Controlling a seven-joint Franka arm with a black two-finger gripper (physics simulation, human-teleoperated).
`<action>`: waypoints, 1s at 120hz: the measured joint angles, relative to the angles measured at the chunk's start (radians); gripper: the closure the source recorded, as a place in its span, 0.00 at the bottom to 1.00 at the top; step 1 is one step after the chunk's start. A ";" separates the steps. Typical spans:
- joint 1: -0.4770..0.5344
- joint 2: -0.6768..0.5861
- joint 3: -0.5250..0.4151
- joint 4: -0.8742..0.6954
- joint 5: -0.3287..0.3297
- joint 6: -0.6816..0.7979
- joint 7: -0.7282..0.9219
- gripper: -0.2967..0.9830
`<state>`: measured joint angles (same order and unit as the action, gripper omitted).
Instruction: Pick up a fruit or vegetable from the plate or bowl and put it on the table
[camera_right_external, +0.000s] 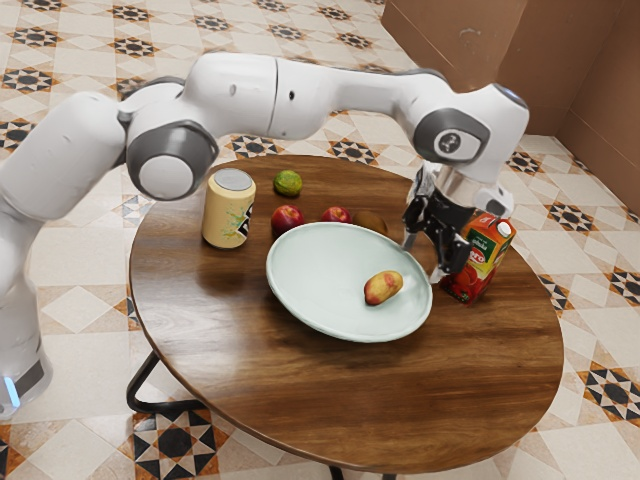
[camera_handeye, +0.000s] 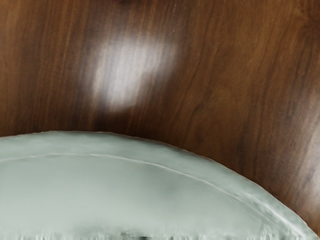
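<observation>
My gripper (camera_right_external: 424, 260) is low at the pale green plate's far right rim in the exterior view, its two fingers standing apart. One yellow-and-red fruit (camera_right_external: 383, 288) lies in the plate (camera_right_external: 320, 275), toward the exterior view's right, a short way from the fingers. The wooden table (camera_right_external: 400, 400) is under the plate. In the wrist view, the plate (camera_handeye: 100, 190) curves across the lower part, with bare table (camera_handeye: 225, 80) beyond its rim.
Behind the plate are two red fruits (camera_right_external: 288, 220) (camera_right_external: 336, 215), a brown one (camera_right_external: 370, 222) and a green one (camera_right_external: 288, 183). A yellow can (camera_right_external: 228, 210) stands at the exterior view's left. A red juice carton (camera_right_external: 484, 262) stands close beside my gripper, at the exterior view's right.
</observation>
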<state>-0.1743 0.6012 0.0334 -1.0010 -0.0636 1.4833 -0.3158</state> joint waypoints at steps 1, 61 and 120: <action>-0.004 0.000 -0.001 -0.001 0.002 0.001 -0.001 0.23; -0.025 -0.257 0.006 -0.332 0.033 0.077 -0.048 0.24; -0.041 -0.293 0.009 -0.493 0.048 0.208 -0.048 0.24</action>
<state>-0.2152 0.3079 0.0424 -1.4944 -0.0156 1.6916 -0.3641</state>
